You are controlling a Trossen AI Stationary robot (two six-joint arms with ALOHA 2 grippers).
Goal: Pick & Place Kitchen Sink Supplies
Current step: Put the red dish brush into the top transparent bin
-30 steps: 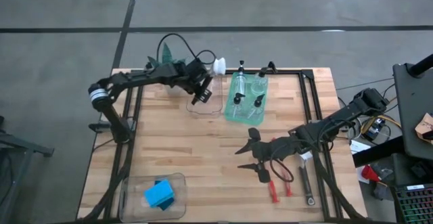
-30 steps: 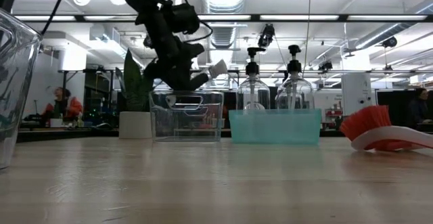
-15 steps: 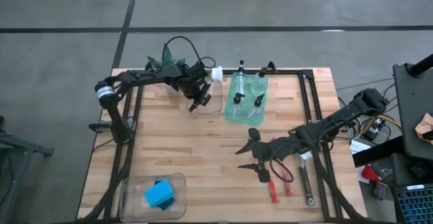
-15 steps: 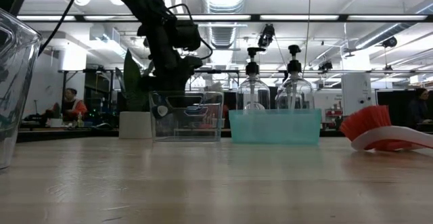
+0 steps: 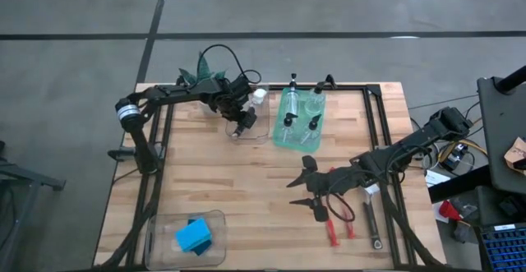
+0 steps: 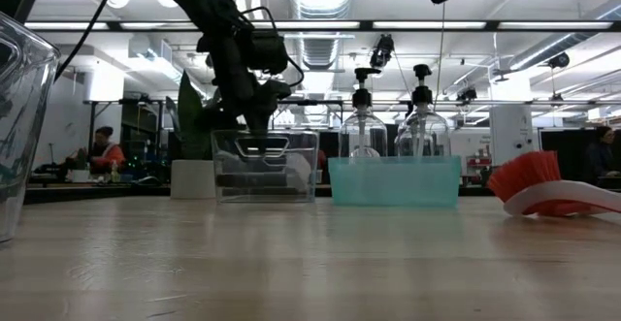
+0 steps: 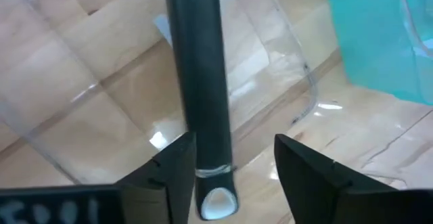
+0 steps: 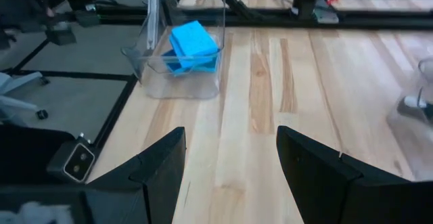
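Note:
My left gripper (image 5: 239, 125) is over the clear bin (image 5: 251, 132) at the far edge, open. A black-handled brush with a white head (image 5: 258, 96) lies inside that bin. Its handle (image 7: 201, 82) runs out between my fingers in the left wrist view. My right gripper (image 5: 306, 187) hangs open over the table's right half, beside the red brushes (image 5: 333, 225). One red brush head (image 6: 529, 180) shows in the low view. Clear bottles with black tops (image 5: 289, 117) stand in the green bin (image 5: 279, 137). Blue sponges (image 5: 194, 236) lie in a clear bin (image 5: 156, 241) near the front left. My left gripper has its fingers on either side of the black brush handle's free end (image 7: 216, 198), coming from above. A gap shows between the handle and one finger (image 7: 308, 176). The handle lies close against the other finger (image 7: 172, 176); whether it touches, I cannot tell.
A potted plant (image 5: 205, 68) stands left of the clear bin at the far left edge. Another black-handled brush (image 5: 372, 223) lies right of the red brushes. Black rails (image 5: 380, 140) run along the table's sides. Bare wood (image 5: 238, 182) spans the middle.
My left gripper has moved down and slightly left into the clear bin. The brush it carried, with its white head raised over the bin's far end, has come down inside the bin. My right arm has kept still.

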